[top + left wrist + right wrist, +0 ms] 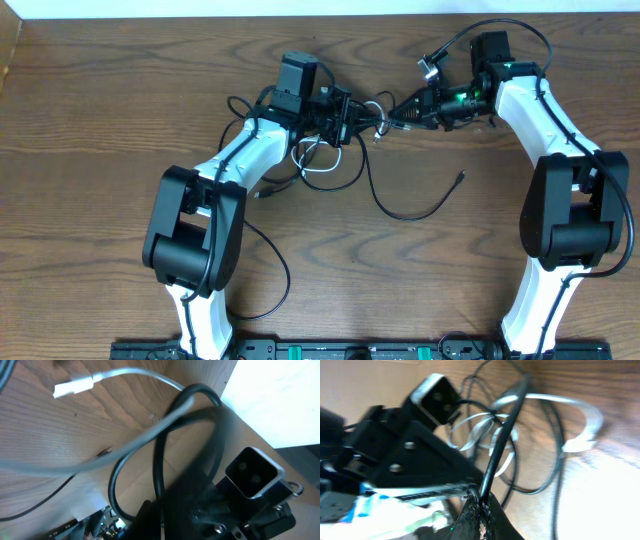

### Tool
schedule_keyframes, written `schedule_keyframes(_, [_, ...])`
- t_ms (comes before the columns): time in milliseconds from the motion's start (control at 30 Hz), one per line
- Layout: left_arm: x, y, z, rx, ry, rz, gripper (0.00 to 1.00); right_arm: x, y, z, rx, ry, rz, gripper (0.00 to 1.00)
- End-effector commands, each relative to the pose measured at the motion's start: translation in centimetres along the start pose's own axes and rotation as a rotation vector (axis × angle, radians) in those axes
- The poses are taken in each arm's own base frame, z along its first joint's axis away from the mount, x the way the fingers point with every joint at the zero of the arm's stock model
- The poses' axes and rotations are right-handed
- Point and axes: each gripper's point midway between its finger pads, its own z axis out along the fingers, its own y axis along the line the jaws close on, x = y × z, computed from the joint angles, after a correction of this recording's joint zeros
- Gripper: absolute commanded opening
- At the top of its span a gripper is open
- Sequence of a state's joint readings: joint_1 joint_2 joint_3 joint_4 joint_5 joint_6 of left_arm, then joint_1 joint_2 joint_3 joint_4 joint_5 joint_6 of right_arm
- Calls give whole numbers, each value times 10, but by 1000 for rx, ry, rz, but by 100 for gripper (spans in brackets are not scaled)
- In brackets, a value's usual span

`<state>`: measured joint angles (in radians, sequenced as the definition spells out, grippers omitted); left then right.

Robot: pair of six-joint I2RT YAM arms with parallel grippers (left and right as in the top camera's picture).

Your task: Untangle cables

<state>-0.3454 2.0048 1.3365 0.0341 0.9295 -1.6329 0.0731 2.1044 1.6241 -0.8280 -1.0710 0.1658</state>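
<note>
— What does the top camera see?
— The left pincer is closed tight in the tangled cables at the table's far middle. I can't tell what it pinches.
— And the wrist cameras?
— The left one shows the white cable and its white plug up close. The right one shows the right pincer squeezing a black cable.

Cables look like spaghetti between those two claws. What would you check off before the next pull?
1. Right gripper shut on the black cable: ok.
2. Left gripper shut: ok; on which cable, cannot tell.
3. White cable free of the black cable: not ok, they cross.
4. Grippers apart, not touching: ok.
5. Loose plug end lying free on the table: ok.
</note>
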Motion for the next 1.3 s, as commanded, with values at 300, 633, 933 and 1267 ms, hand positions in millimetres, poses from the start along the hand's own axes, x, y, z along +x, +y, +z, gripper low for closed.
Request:
schedule_keyframes(300, [-15, -3, -15, 4, -57, 12, 7, 8, -69, -23, 472, 9, -50, 1])
schedule_keyframes(633, [-9, -3, -17, 2, -11, 125, 7, 2, -66, -20, 460, -16, -38, 5])
schedule_keyframes(933, [-8, -2, -16, 0, -9, 359, 7, -9, -24, -13, 182, -45, -82, 50])
schedule_keyframes(1267, [-9, -1, -14, -8, -23, 393, 8, -6, 1, -4, 54, -24, -109, 51])
